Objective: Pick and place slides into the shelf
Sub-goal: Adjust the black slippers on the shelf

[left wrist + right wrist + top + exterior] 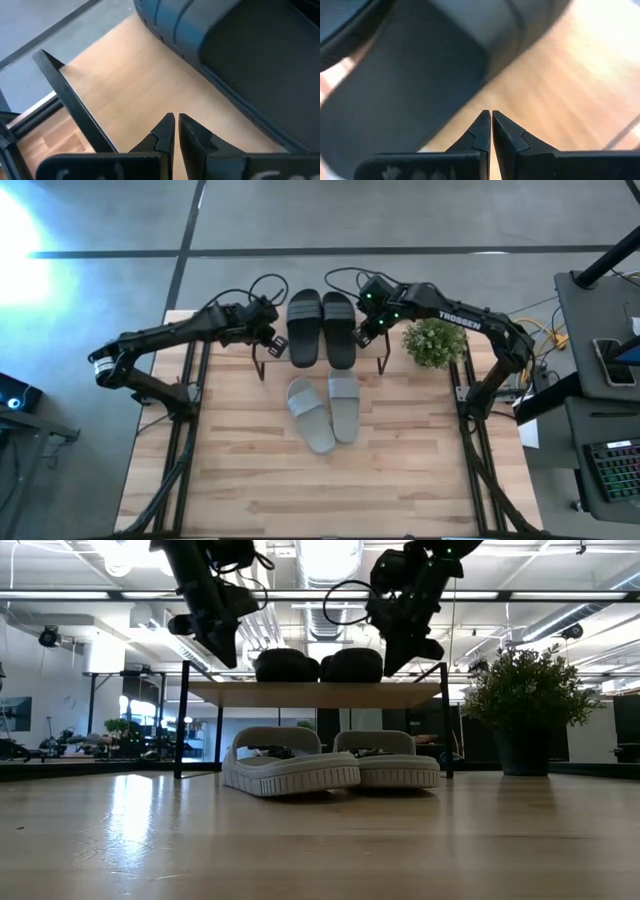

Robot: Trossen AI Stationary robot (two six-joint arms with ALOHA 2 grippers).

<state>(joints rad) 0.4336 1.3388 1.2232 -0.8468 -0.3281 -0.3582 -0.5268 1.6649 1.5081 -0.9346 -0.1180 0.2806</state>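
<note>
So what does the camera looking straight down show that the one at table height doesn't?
Only the high view shows both arms whole, the left tool and right tool flanking the black slides, and a keyboard off to the side.

Only the low view shows the room behind.

Both show the four slides and the potted plant.

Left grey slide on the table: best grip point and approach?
Judging by pose, take the left grey slide by its wide strap, from above. It lies sole-down on the table, strap arched upward, touching the other grey slide on one side, so pinching across the strap edge looks easier than the flat sole. The left gripper is nearest.
</note>
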